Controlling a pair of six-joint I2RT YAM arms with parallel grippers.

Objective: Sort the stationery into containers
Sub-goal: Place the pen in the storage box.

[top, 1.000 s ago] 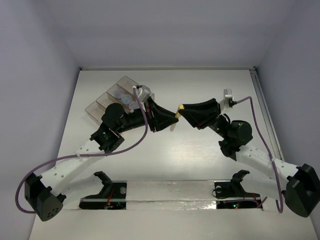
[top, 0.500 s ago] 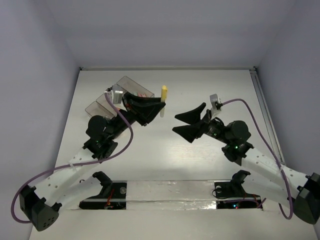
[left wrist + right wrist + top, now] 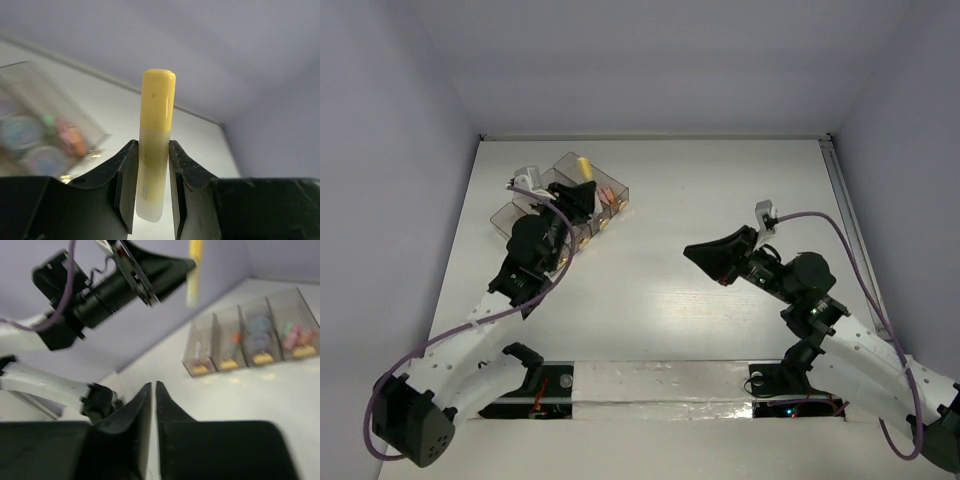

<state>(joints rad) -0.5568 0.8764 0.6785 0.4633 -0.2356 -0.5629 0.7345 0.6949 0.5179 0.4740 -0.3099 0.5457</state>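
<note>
Here the left claw (image 3: 151, 150) pinches a yellow stick (image 3: 157, 115) upright by its paler lower end, holding it in the air over the containers (image 3: 503, 216) at the table's (image 3: 720, 180) far left. The right claw (image 3: 153, 390) is empty, jaws all but touching, hovering right of centre, well apart from them.

White arms (image 3: 470, 345) with black joints (image 3: 535, 243), black tapered grippers (image 3: 153, 386) and looping purple cables (image 3: 810, 215)
</note>
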